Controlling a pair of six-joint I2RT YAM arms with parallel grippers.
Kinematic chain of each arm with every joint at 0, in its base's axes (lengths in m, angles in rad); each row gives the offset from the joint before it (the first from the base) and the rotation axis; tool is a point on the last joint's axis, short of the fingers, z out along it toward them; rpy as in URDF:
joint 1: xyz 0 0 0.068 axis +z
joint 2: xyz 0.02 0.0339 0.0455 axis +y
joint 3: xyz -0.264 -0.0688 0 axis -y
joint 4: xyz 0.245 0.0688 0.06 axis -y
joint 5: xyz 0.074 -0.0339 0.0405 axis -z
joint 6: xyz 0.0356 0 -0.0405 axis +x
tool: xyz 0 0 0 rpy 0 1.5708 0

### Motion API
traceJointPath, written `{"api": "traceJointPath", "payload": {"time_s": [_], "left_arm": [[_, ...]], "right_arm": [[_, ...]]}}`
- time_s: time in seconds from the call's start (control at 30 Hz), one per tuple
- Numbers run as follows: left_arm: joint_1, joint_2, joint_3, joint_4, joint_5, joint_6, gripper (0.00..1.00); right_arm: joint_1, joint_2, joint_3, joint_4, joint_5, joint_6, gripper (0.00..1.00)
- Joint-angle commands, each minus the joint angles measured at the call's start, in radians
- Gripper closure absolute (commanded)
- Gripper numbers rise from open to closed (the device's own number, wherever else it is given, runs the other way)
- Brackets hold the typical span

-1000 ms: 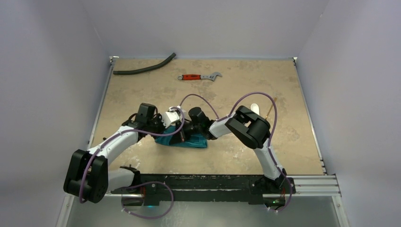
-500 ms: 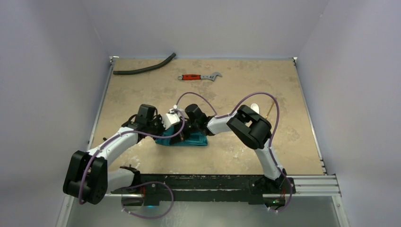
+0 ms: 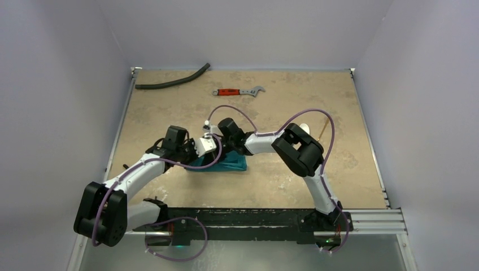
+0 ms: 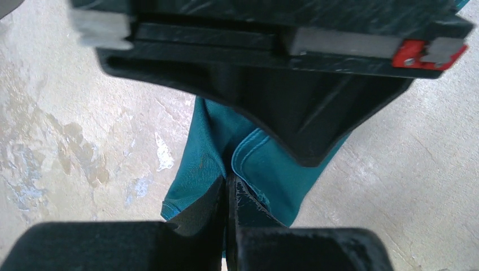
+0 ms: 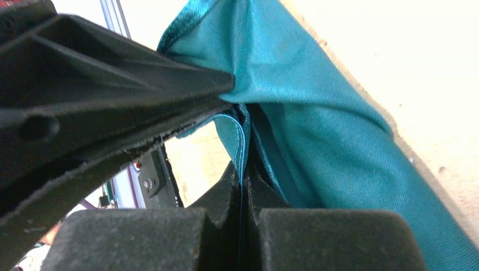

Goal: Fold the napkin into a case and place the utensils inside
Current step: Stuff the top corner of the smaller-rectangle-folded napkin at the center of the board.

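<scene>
You have the left gripper (image 4: 227,189) with its fingers pressed together on a fold of the napkin (image 3: 233,164). The napkin is teal and bunched, resting on the table (image 3: 169,113) near its middle, between the two wrists. The right gripper (image 5: 244,176), just beside the left one, is clamped on a stitched hem of the same cloth. Further right, past the right elbow, the white spoon (image 3: 304,129) and the wooden utensil (image 3: 322,131) lie on the table, apart from the cloth.
</scene>
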Motion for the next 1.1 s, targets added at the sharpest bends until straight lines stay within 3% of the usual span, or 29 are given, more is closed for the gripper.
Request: {"api": "traceJointPath", "payload": {"time_s": [0.0, 0.4, 0.47, 0.6, 0.77, 0.87, 1.07], "left_arm": [[-0.011, -0.02, -0.013, 0.01, 0.043, 0.037, 1.0], [-0.013, -0.028, 0.006, 0.023, 0.029, 0.04, 0.99], [-0.013, -0.028, 0.02, 0.025, 0.026, 0.024, 0.89], [-0.011, -0.031, 0.061, 0.006, 0.022, 0.006, 0.82], [0.012, -0.048, 0.141, -0.035, 0.016, 0.005, 0.52], [0.016, -0.064, 0.178, -0.068, 0.024, 0.013, 0.47], [0.018, -0.098, 0.173, -0.196, 0.131, 0.098, 0.45]], "right_arm": [[-0.007, 0.021, 0.074, -0.078, -0.01, -0.054, 1.0], [-0.047, 0.097, -0.03, -0.074, 0.016, -0.101, 1.0], [-0.047, 0.109, -0.039, -0.062, 0.014, -0.1, 1.0], [-0.046, 0.145, -0.05, -0.05, 0.007, -0.108, 1.0], [-0.046, 0.169, -0.084, -0.018, 0.007, -0.111, 1.0], [-0.045, 0.168, -0.092, -0.006, 0.004, -0.109, 1.0], [-0.045, 0.162, -0.09, 0.003, -0.001, -0.108, 1.0]]}}
